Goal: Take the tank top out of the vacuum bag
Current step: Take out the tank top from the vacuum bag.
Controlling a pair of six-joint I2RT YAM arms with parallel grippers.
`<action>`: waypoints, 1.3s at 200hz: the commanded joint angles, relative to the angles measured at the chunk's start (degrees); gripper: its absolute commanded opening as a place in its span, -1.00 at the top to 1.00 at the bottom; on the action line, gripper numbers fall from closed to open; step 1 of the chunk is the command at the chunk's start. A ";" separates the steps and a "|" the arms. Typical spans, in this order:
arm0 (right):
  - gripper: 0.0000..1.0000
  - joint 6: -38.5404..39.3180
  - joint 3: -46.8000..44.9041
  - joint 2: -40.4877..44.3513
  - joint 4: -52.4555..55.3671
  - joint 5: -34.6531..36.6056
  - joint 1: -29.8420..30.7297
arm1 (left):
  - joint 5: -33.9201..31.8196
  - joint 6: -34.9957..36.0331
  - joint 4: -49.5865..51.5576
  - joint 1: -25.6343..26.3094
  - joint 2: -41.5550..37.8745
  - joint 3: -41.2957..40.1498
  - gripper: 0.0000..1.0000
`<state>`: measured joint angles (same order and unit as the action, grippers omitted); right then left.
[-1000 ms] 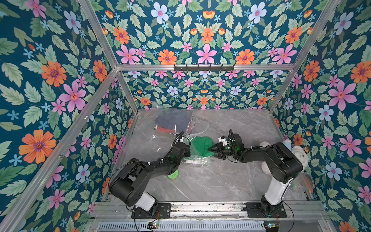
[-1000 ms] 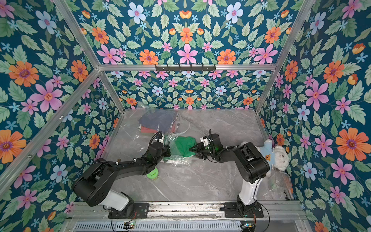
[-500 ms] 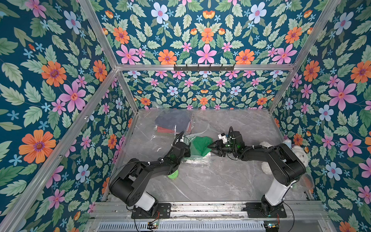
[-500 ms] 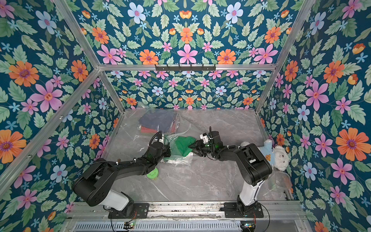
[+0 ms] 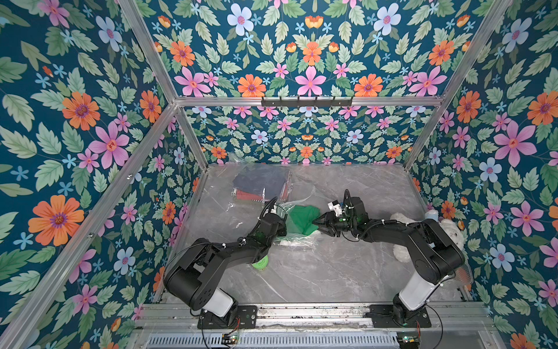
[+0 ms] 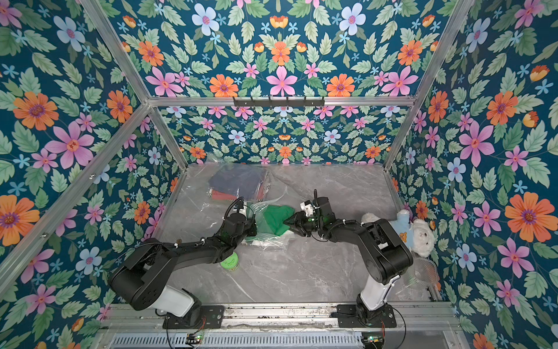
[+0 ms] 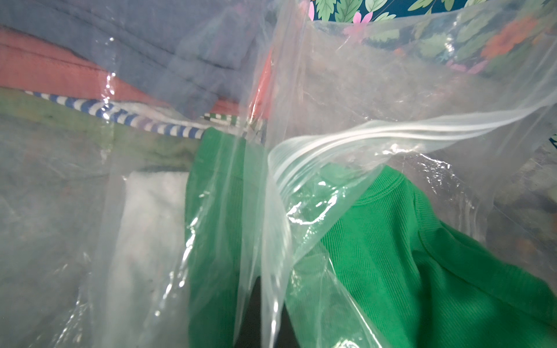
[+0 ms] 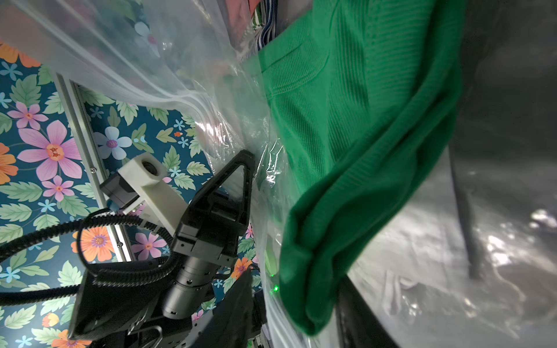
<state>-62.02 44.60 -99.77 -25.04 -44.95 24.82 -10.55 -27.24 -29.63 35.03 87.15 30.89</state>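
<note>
The vacuum bag [image 5: 223, 211] lies crinkled from the back left to the table's middle, with its ribbed mouth edge [image 7: 331, 141] lifted. The green ribbed tank top [image 5: 302, 219] [image 6: 274, 220] [image 7: 391, 256] sticks halfway out of that mouth. My left gripper [image 5: 280, 225] [image 7: 265, 325] is shut on the bag's plastic beside the mouth. My right gripper [image 5: 317, 226] [image 8: 297, 289] comes in from the right. Its jaws stand apart around the tank top's hanging fold [image 8: 346, 150], and bag film lies against one finger.
Folded navy and red clothes [image 5: 262, 181] sit inside the bag at the back. A green-lidded cup [image 5: 259, 263] stands under my left arm. At the right wall are a white teddy bear [image 6: 419, 238] and a clear plastic container [image 6: 421, 272].
My right gripper has risen a little by the bag's mouth and the tank top, and its jaws have widened slightly. The left gripper has stayed put on the plastic.
</note>
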 commanded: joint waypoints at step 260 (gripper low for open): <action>-0.16 6.21 11.98 -11.29 1.48 3.96 -0.93 | -0.74 -0.69 -1.31 0.13 -0.13 -0.77 1.00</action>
<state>-57.65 54.63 -108.92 -24.80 -41.01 24.60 -10.57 -27.53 -30.68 35.16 87.22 30.30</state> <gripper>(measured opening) 0.551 0.048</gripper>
